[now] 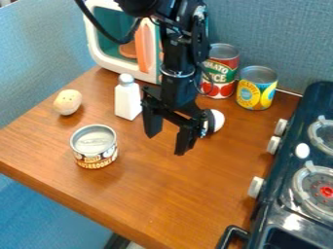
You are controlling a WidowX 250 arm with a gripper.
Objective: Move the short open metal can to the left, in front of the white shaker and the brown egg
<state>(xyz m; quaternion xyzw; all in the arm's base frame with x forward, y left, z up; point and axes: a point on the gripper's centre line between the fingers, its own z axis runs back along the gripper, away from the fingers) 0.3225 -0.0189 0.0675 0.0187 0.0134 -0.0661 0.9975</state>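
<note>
My gripper (168, 142) hangs over the middle of the wooden counter, open, its two fingers apart with nothing between them. Just left of it stands a white bottle (127, 99) with a rounded cap. Behind its right side lies a white and dark object (216, 121), partly hidden by the gripper. A small mushroom can (94, 147) stands upright at the front left. Farther left rests a pale, roundish item (67, 102) like a potato. Behind the gripper to the right are a red tomato can (220, 71) and a yellow and blue can (256, 88).
A white toy microwave (104, 34) with an orange piece at its opening stands at the back left. On the right is a dark toy stove (299, 170) with burners, light knobs and a handle at its front corner. A blue-grey wall rises behind the counter.
</note>
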